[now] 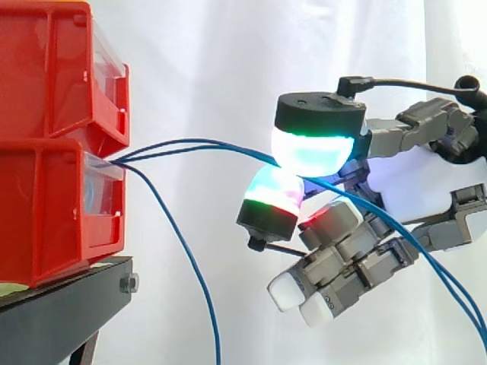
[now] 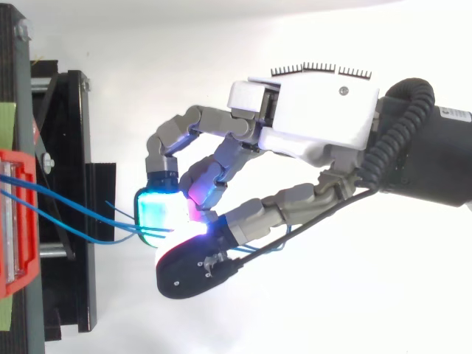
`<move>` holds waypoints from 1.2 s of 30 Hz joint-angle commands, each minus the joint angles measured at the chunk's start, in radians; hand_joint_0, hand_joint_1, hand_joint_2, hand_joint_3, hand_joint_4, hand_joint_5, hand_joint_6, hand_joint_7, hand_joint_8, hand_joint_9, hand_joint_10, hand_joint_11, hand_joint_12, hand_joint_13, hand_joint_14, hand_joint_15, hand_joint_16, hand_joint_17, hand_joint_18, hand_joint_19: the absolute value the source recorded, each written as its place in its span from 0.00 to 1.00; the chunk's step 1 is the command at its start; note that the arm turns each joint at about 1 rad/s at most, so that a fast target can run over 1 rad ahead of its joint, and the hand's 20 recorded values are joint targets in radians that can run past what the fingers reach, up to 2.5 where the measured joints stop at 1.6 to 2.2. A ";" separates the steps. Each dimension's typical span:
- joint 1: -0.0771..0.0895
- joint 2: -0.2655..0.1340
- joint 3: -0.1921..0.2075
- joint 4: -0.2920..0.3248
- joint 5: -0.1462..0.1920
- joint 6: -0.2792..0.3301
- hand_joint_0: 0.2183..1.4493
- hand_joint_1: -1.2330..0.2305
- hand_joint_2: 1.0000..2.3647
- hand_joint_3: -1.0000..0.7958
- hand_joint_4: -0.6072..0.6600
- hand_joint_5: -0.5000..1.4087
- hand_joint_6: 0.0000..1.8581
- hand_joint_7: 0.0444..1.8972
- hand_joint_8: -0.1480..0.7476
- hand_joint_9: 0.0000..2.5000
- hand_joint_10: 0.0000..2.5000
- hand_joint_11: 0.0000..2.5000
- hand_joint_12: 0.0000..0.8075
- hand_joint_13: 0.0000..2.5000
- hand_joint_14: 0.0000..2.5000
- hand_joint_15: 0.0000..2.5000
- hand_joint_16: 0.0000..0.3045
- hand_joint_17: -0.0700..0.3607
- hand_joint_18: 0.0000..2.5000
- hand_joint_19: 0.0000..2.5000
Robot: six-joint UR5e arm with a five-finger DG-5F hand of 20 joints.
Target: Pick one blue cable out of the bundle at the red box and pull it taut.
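Note:
Blue cables (image 1: 190, 144) come out of the lower red bin (image 1: 53, 205) at the left of the side view. Two strands run almost level to the right into the pinch of my hand (image 1: 426, 179). They lie between a pad glowing green and white (image 1: 312, 148) above and a pad glowing green and red (image 1: 274, 194) below. Behind the pinch the strands slope down to the lower right edge. A third strand (image 1: 186, 251) hangs slack from the bin. In the top view the cables (image 2: 74, 203) stretch from the red bin (image 2: 15, 221) to my hand (image 2: 317, 110).
A second red bin (image 1: 61, 68) is stacked on the lower one. Both rest on a black stand (image 1: 68, 300). A white curtain (image 1: 205, 61) fills the background. The other fingers (image 1: 342, 281) curl below the pinch, away from the cables.

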 commanded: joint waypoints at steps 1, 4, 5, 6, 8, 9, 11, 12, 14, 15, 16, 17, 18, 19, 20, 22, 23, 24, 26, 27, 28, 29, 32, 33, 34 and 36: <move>0.000 0.000 0.002 0.000 0.000 0.000 0.48 0.22 0.00 0.32 0.44 0.17 0.49 0.66 0.50 0.43 0.01 0.52 0.43 0.27 0.01 0.15 0.17 0.43 0.23 0.12; 0.002 0.000 0.002 0.000 0.000 0.000 0.45 0.23 0.00 0.32 0.47 0.17 0.49 0.67 0.49 0.43 0.01 0.52 0.42 0.27 0.01 0.15 0.17 0.43 0.23 0.12; 0.002 0.000 0.003 0.000 0.000 0.000 0.43 0.24 0.00 0.32 0.50 0.18 0.49 0.69 0.49 0.44 0.01 0.51 0.42 0.27 0.01 0.15 0.17 0.43 0.24 0.13; 0.002 0.000 0.002 0.000 0.000 0.000 0.42 0.24 0.00 0.32 0.50 0.18 0.48 0.69 0.48 0.44 0.01 0.51 0.41 0.27 0.01 0.15 0.17 0.43 0.24 0.13; 0.002 0.000 0.002 0.000 0.000 0.000 0.39 0.25 0.00 0.31 0.50 0.18 0.48 0.68 0.46 0.45 0.01 0.50 0.41 0.27 0.01 0.15 0.17 0.43 0.23 0.14; 0.002 0.000 0.002 0.000 0.000 0.000 0.38 0.26 0.00 0.30 0.49 0.19 0.48 0.67 0.46 0.44 0.01 0.50 0.41 0.27 0.01 0.15 0.16 0.42 0.23 0.14; 0.002 0.000 0.003 0.000 0.000 0.000 0.38 0.27 0.00 0.28 0.46 0.18 0.48 0.66 0.44 0.44 0.01 0.50 0.41 0.26 0.01 0.15 0.16 0.42 0.22 0.14; 0.002 0.000 0.002 0.000 0.000 0.000 0.39 0.26 0.00 0.28 0.44 0.18 0.47 0.65 0.45 0.44 0.01 0.50 0.41 0.26 0.01 0.15 0.16 0.42 0.22 0.14; 0.002 0.000 0.003 0.000 0.000 0.000 0.42 0.24 0.00 0.28 0.42 0.18 0.48 0.62 0.45 0.43 0.01 0.49 0.41 0.26 0.01 0.15 0.16 0.42 0.23 0.13; 0.002 0.000 0.002 0.000 0.000 0.000 0.43 0.24 0.00 0.28 0.41 0.18 0.48 0.60 0.45 0.42 0.01 0.49 0.41 0.26 0.01 0.14 0.16 0.42 0.23 0.13; 0.002 0.000 0.003 0.000 0.000 0.000 0.43 0.24 0.00 0.28 0.41 0.18 0.48 0.60 0.45 0.42 0.01 0.49 0.41 0.26 0.01 0.14 0.16 0.42 0.23 0.12; 0.002 0.000 0.003 0.000 0.000 0.000 0.44 0.23 0.00 0.28 0.41 0.18 0.48 0.59 0.45 0.42 0.01 0.49 0.41 0.26 0.01 0.14 0.16 0.42 0.23 0.12; 0.002 0.000 0.005 0.000 0.000 0.000 0.44 0.23 0.00 0.28 0.41 0.18 0.48 0.59 0.44 0.42 0.01 0.49 0.41 0.26 0.01 0.14 0.16 0.42 0.23 0.12; 0.002 0.000 0.005 0.000 0.000 0.000 0.44 0.23 0.00 0.28 0.41 0.18 0.48 0.58 0.45 0.42 0.01 0.49 0.41 0.26 0.01 0.14 0.16 0.42 0.23 0.12; 0.002 0.000 0.005 0.000 0.000 0.000 0.44 0.23 0.00 0.28 0.43 0.18 0.48 0.57 0.45 0.42 0.01 0.49 0.41 0.26 0.01 0.14 0.16 0.42 0.23 0.12; 0.002 0.000 0.005 0.000 0.000 0.000 0.41 0.24 0.00 0.28 0.47 0.18 0.48 0.59 0.45 0.42 0.01 0.49 0.40 0.26 0.01 0.14 0.16 0.41 0.23 0.13; 0.002 0.000 0.005 -0.002 0.000 0.000 0.39 0.25 0.00 0.28 0.50 0.18 0.48 0.59 0.45 0.43 0.01 0.49 0.40 0.26 0.01 0.14 0.16 0.41 0.23 0.13; 0.002 0.000 0.003 -0.002 0.000 0.000 0.37 0.27 0.00 0.28 0.51 0.18 0.48 0.62 0.45 0.44 0.01 0.50 0.41 0.26 0.01 0.14 0.16 0.41 0.23 0.14; 0.003 0.000 0.005 -0.002 0.000 0.000 0.33 0.34 0.00 0.28 0.47 0.19 0.47 0.62 0.43 0.45 0.01 0.50 0.40 0.26 0.01 0.15 0.16 0.41 0.23 0.15; 0.003 0.000 0.005 -0.002 0.000 -0.002 0.32 0.35 0.00 0.28 0.46 0.19 0.46 0.62 0.43 0.45 0.01 0.50 0.40 0.26 0.01 0.15 0.16 0.41 0.23 0.15; 0.003 0.000 0.005 0.000 0.000 -0.002 0.32 0.35 0.00 0.28 0.45 0.20 0.46 0.62 0.43 0.45 0.01 0.49 0.40 0.26 0.01 0.15 0.16 0.41 0.23 0.15; 0.002 0.000 0.005 -0.002 0.000 -0.002 0.32 0.36 0.00 0.28 0.44 0.20 0.46 0.62 0.42 0.46 0.01 0.48 0.40 0.26 0.01 0.15 0.16 0.41 0.22 0.16; 0.003 0.000 0.005 -0.002 0.000 -0.003 0.32 0.39 0.00 0.28 0.42 0.21 0.44 0.59 0.41 0.47 0.01 0.46 0.40 0.26 0.01 0.15 0.15 0.41 0.22 0.16; 0.003 0.000 0.003 -0.002 0.000 -0.003 0.32 0.40 0.00 0.28 0.42 0.21 0.43 0.57 0.41 0.47 0.01 0.46 0.40 0.26 0.01 0.15 0.15 0.41 0.22 0.16; 0.003 0.000 0.005 -0.002 0.000 -0.003 0.32 0.40 0.00 0.28 0.42 0.22 0.42 0.57 0.41 0.47 0.01 0.45 0.40 0.26 0.01 0.15 0.15 0.41 0.22 0.16; 0.003 0.000 0.005 -0.002 0.000 -0.003 0.33 0.40 0.00 0.30 0.42 0.22 0.41 0.57 0.41 0.47 0.01 0.45 0.40 0.26 0.01 0.15 0.15 0.40 0.22 0.16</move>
